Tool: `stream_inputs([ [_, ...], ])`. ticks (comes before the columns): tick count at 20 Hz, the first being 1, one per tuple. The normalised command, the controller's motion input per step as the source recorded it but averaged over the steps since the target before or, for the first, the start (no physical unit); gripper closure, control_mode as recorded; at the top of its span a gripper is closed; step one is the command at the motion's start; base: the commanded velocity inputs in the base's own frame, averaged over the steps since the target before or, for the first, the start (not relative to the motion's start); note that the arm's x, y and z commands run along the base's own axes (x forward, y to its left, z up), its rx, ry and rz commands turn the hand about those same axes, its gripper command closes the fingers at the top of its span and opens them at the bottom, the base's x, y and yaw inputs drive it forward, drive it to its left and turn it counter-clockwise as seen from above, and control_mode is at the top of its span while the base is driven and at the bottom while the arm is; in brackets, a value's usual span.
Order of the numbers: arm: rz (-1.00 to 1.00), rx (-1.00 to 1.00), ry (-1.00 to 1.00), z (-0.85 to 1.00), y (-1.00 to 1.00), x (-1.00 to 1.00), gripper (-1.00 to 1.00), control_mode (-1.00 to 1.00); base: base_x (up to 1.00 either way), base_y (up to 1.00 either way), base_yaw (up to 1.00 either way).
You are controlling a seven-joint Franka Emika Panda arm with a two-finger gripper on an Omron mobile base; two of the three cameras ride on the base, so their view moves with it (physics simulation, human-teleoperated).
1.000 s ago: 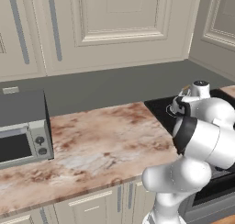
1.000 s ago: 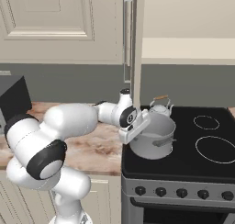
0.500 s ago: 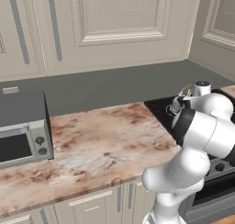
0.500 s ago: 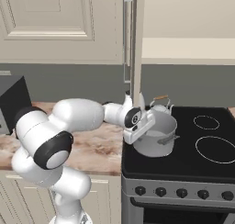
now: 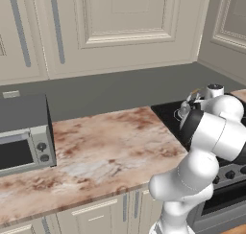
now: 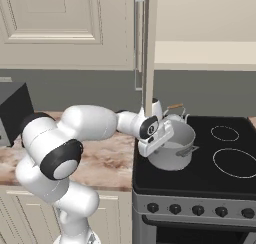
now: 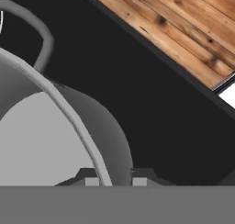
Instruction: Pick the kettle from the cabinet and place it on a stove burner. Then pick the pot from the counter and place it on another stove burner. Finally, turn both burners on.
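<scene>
The claw (image 7: 112, 181) is pinching the pot (image 6: 172, 147) by its rim, narrow, holding it over the stove's (image 6: 200, 180) near-left burner beside the kettle (image 6: 172, 114), risking tipping from this edge grip.

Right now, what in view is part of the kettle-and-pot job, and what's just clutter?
Job: pot, jaws straddling its rim, over a front burner; kettle behind it on the stove; stove knobs; counter.
Just there: microwave on the counter's left; cream cupboards above.
</scene>
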Motion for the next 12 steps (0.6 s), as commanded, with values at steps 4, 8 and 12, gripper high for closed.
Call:
stream_inputs([
  [4, -0.05, 0.0, 0.0, -0.02, 0.0, 0.0, 1.0, -1.0, 0.0, 0.0, 0.0],
  [8, -0.03, 0.0, -0.01, -0.05, 0.0, 0.0, -1.0, -1.0, 0.0, 0.0, 0.0],
  [12, -0.03, 0.0, -0.03, 0.0, 0.0, 0.0, -1.0, -1.0, 0.0, 0.0, 0.0],
])
